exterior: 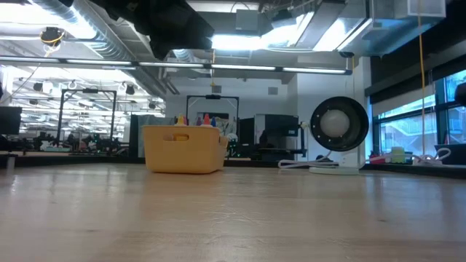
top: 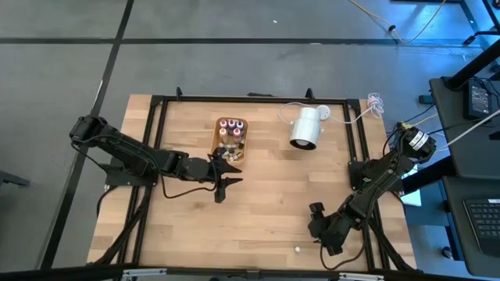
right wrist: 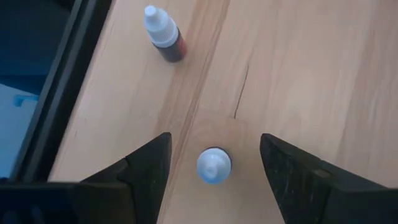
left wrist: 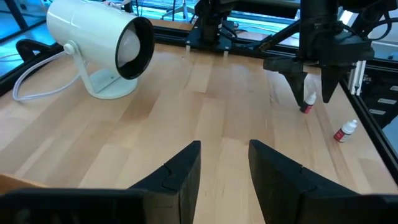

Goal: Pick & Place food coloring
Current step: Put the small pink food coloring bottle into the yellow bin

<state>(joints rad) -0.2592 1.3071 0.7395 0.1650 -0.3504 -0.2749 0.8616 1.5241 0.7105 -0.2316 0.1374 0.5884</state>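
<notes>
Inside, the orange tray [top: 244,123] holds several food coloring bottles [top: 231,127].

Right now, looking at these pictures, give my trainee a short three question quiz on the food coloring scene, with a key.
1. True or false: the left tool holds a bottle.
2. Multiple choice: one bottle is A) gripped by the left tool, B) between the right tool's open fingers, C) tipped onto its side.
3. Short answer: how does the second bottle, near the right tool, rest?

Key: 1 false, it is open and empty. 2 B. 3 upright on the table.
</notes>
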